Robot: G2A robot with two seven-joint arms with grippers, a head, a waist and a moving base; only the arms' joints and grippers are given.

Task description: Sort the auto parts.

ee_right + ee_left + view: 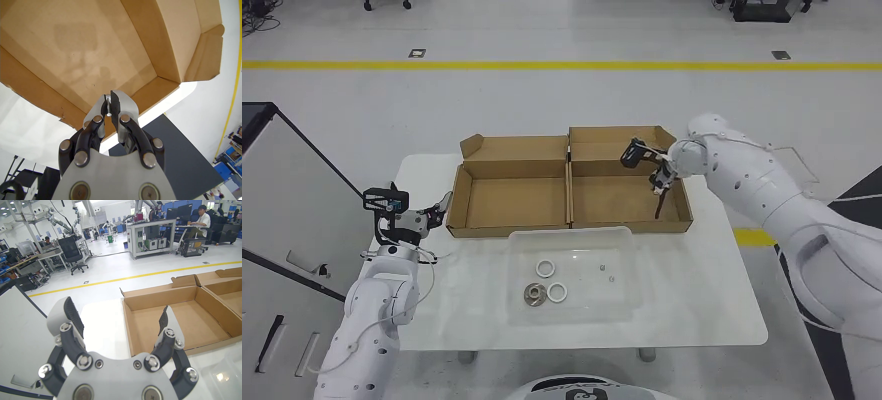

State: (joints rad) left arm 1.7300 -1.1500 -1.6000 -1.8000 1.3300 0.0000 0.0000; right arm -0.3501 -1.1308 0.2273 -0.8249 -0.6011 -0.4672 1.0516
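Nearest the robot, the clear tray (568, 232) sits on the counter (722, 300) with the unsorted stock. It holds two white rings (545, 268), a grey metal hub (533, 295) touching one of them, and a couple of specks too small to name.

Off to the side, the left pincer (437, 212) hangs over the counter's edge just beside the left box (510, 200). In its own wrist view the left pincer (117, 306) has its jaws spread wide with nothing between the pads. The left box (189, 323) looks bare inside.

Farther out is where the action is. The right pincer (659, 200) is over the right box (617, 200), and up close the right pincer (108, 96) is clamped on a small threaded bolt (108, 106) that lies lengthwise between the pads. Under it is the brown floor of the right box (75, 47), though the box's near wall sits right below the fingers.

That's the worry, I'd say. Let go this close to the wall and the bolt could clip the cardboard and tumble out onto the counter. From height a steel bolt may bounce or roll too, and these walls look low. The grip is thin as well, with threads against rubber, so a jolt could twist the bolt loose early. A drop nearer the middle of the floor looks safer.
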